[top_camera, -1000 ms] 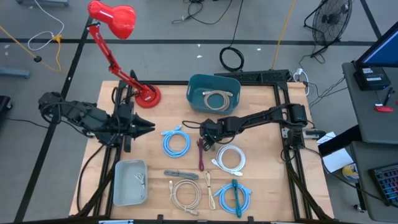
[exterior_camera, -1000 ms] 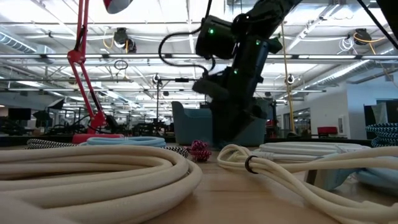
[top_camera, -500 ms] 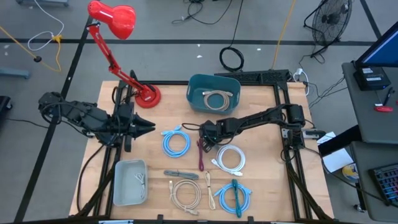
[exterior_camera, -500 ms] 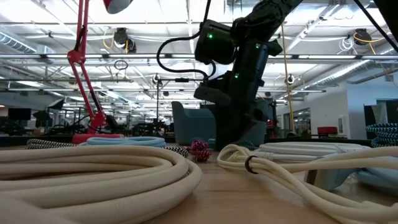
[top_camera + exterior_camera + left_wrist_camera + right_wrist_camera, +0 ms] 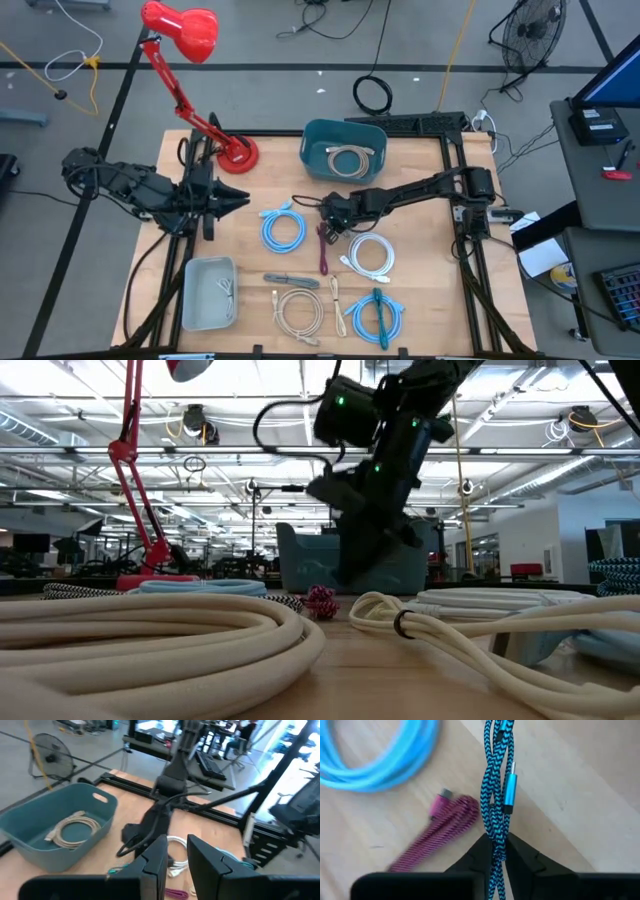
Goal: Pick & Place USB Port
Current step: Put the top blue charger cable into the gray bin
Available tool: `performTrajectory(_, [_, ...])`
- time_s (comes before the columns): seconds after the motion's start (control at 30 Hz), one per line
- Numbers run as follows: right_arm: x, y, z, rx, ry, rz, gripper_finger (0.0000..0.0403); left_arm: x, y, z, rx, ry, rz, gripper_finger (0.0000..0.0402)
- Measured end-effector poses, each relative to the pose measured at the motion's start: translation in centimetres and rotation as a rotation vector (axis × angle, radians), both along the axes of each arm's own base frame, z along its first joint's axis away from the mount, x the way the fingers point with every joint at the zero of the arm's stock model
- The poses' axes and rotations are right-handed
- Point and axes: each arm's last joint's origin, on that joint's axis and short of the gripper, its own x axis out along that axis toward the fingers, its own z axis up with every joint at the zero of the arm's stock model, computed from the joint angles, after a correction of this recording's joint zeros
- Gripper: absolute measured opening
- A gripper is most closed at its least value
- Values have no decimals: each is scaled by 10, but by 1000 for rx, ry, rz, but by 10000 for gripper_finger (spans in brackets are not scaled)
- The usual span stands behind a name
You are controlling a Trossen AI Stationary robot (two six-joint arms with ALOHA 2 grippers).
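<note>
Right gripper [image 5: 496, 851]: two dark, wedge-shaped fingers are pinched on a blue-and-black braided cable [image 5: 495, 795], its zigzag weave doubled into strands and a slim metallic-blue plug lying against them; in the high view the gripper [image 5: 333, 212] is just on the near side of the teal bin.

Held cable: it runs up from between the fingers, over bare wood.

Magenta cable [image 5: 437, 837]: a woven bundle with a small silver-tipped plug, flat on the wood just beside the held cable; seen from above it [image 5: 323, 250] lies nearer the table's front edge than the teal bin.

Light-blue cable [image 5: 283, 230]: a smooth, glossy coil, left of the magenta cable.

Left gripper [image 5: 176, 855]: two flat dark fingers stand slightly apart with nothing between them; the arm waits well left of the teal bin, at the table's left edge [image 5: 215, 203].

Teal bin [image 5: 344, 150]: a rounded, matte plastic tub with handle slots at the back of the table, holding a beige coiled cable [image 5: 350, 159].

Other cables: a white coil [image 5: 371, 254], a cream coil [image 5: 299, 312] and a teal-and-blue bundle [image 5: 377, 316] lie in front of the teal bin.

Grey tray [image 5: 208, 293]: a shallow rectangle, far left and forward of the teal bin.

Red lamp [image 5: 185, 60]: a glossy shade on a jointed arm, its round base left of the teal bin.

Surface: a pale plywood table [image 5: 430, 280] in a black metal frame.

Room: grey floor, a floor fan [image 5: 530, 35], desks and ceiling strip lights beyond the table.
</note>
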Motion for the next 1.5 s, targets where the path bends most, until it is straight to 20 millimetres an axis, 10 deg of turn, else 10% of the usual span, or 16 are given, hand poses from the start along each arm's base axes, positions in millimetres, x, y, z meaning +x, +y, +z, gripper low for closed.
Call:
performTrajectory(0.83, [-30, 4, 159, -104, -715, -40, 19, -2, 8, -32, -86, 77, 207, 76])
performTrajectory(1.27, [-43, 21, 194, -98, -917, 15, 21, 24, 27, -102, -384, -470, 10, 76])
performTrajectory(1.5, [-43, 30, 198, -81, -959, 34, 21, 48, 50, -105, -412, -433, -139, 126])
